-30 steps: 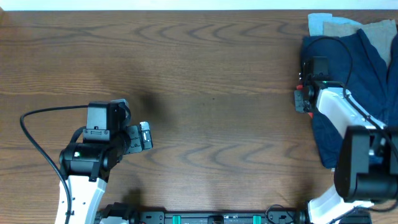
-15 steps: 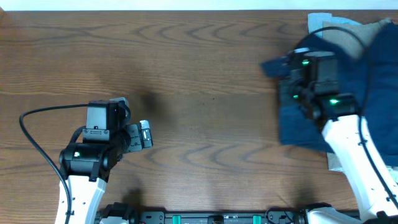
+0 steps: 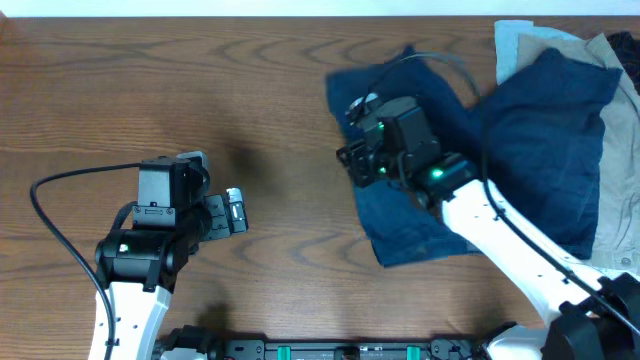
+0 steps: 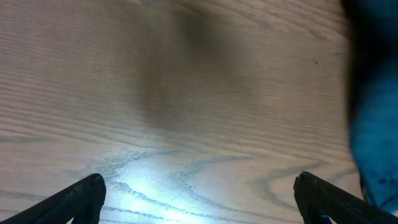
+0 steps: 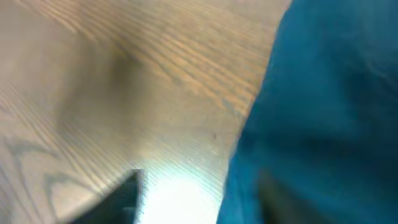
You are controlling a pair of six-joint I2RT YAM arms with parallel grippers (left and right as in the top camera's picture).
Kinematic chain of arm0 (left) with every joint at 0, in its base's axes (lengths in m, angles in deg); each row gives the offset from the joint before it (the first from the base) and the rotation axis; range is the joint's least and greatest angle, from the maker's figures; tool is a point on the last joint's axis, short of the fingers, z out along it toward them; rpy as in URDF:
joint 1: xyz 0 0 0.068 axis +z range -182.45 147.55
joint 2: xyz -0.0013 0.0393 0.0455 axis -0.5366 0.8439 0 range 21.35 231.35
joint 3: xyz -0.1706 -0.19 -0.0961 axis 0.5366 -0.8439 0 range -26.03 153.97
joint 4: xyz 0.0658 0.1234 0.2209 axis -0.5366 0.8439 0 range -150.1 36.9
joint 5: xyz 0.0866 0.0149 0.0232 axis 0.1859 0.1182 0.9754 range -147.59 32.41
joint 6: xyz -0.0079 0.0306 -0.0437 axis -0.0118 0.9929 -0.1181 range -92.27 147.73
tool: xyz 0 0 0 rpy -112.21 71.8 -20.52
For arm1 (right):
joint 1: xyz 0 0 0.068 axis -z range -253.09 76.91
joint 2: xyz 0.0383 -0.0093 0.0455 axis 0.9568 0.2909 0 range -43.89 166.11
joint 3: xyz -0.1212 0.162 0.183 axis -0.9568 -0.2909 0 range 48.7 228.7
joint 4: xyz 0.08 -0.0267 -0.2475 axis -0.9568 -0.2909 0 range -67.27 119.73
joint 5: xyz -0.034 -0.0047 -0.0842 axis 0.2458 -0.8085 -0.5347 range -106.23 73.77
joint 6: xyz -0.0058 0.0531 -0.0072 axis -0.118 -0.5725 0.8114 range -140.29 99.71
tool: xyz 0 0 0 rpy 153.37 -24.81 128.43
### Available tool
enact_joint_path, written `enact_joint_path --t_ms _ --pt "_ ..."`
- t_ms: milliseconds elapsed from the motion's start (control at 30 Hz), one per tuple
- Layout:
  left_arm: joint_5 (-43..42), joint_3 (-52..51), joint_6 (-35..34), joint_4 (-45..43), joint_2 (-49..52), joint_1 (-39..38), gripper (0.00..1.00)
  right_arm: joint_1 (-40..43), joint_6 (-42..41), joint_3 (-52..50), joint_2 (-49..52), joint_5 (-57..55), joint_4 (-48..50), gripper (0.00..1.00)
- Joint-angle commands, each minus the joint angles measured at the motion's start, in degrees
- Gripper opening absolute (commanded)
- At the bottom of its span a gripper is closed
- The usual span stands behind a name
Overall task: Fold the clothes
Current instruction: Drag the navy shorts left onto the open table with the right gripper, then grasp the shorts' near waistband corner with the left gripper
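Observation:
The dark navy shorts (image 3: 540, 130) lie stretched from the pile at the right edge out toward the table's middle, crumpled and partly spread. My right gripper (image 3: 355, 152) sits at their left end, over the cloth edge. In the blurred right wrist view the shorts (image 5: 323, 112) fill the right half. The right gripper (image 5: 196, 199) has its jaws apart, with bare wood between them and cloth below the right-hand finger. My left gripper (image 3: 235, 212) rests open over bare wood at the lower left, far from the cloth. The left gripper (image 4: 199, 190) holds nothing, and the shorts (image 4: 373, 93) show at the right edge.
A tan garment (image 3: 618, 200) and a light blue one (image 3: 515, 38) lie under and behind the shorts at the right edge. The wooden table (image 3: 250, 80) stretches between the two arms. A black cable (image 3: 60, 190) loops out left of the left arm.
The right arm swept left from the pile, dragging the navy shorts out toward the table's middle. Its jaws have come apart. The left arm has stayed put.

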Motion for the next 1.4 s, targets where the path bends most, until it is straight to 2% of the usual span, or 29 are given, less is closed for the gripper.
enact_joint_path --t_ms 0,233,467,733,933,1067,1200,1333,1367 --pt "-4.7 1.1 -0.8 -0.2 0.5 0.2 0.98 0.9 -1.2 0.6 -0.2 -8.7 -1.7 0.99" --pt "-14.3 0.6 -1.8 -1.4 4.1 -0.4 0.98 6.8 -1.2 0.6 -5.2 -19.0 -12.0 0.99" --pt "-20.8 0.6 -5.4 -4.5 12.7 -5.3 0.98 15.3 -1.2 0.6 -9.4 -19.6 -22.4 0.99" --pt "-21.3 0.6 -18.1 -11.9 24.7 -16.2 0.98 23.3 -1.7 0.6 -9.7 -19.6 -30.5 0.99" --pt "-21.3 0.6 -28.0 -20.6 33.5 -25.5 0.99 27.7 -1.9 0.6 -9.7 -19.6 -33.4 0.99" --pt "-21.3 0.6 -31.9 -27.6 38.3 -31.5 1.0 29.0 -1.9 0.6 -9.7 -19.6 -34.4 0.99" --pt "-21.2 0.6 -33.3 -35.7 42.9 -37.2 0.91 29.1 -1.9 0.6 -9.7 -19.6 -34.9 0.99" --pt "-21.0 0.6 -36.4 -41.5 47.3 -41.4 0.89 29.1 -1.9 0.6 -9.7 -19.6 -35.0 0.99" --pt "-21.0 0.6 -36.6 -42.4 48.2 -42.1 0.83 29.1 -1.9 0.6 -9.7 -19.6 -35.0 0.99"
